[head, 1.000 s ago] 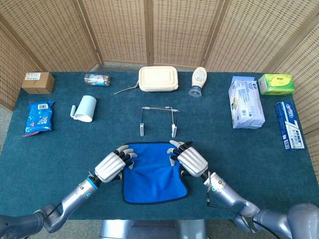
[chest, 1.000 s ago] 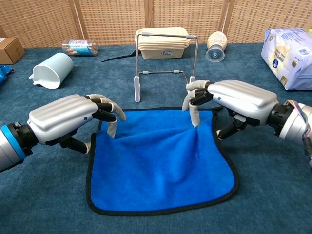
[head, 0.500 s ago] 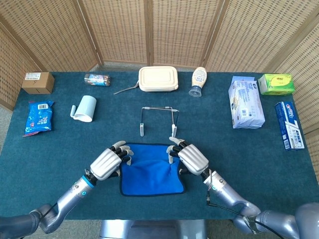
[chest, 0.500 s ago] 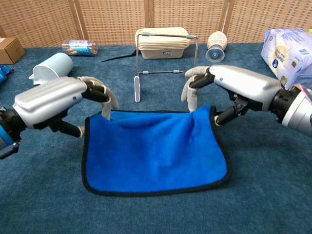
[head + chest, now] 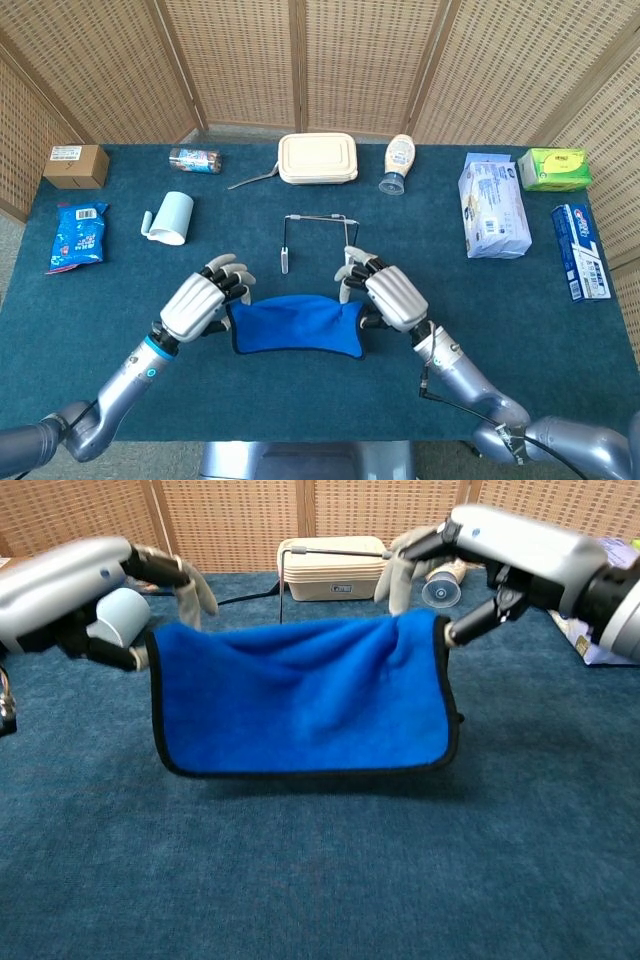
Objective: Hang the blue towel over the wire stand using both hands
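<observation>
The blue towel [image 5: 295,324] [image 5: 300,698] with a black hem hangs clear of the table, stretched between my two hands. My left hand [image 5: 196,304] [image 5: 75,575] pinches its upper left corner and my right hand [image 5: 392,296] [image 5: 510,542] pinches its upper right corner. The wire stand [image 5: 318,242] [image 5: 335,552] stands upright just beyond the towel, between the hands; in the chest view the towel hides its lower part.
Behind the stand sit a cream lunch box [image 5: 317,158] and a squeeze bottle [image 5: 397,163]. A pale blue jug [image 5: 172,217] lies at the left, with a snack bag [image 5: 78,236] and cardboard box [image 5: 76,166]. Packets [image 5: 493,204] lie at the right.
Both hands have risen with the towel's top corners. The towel has gone from lying flat on the table to hanging free in the air, nearer the stand.
</observation>
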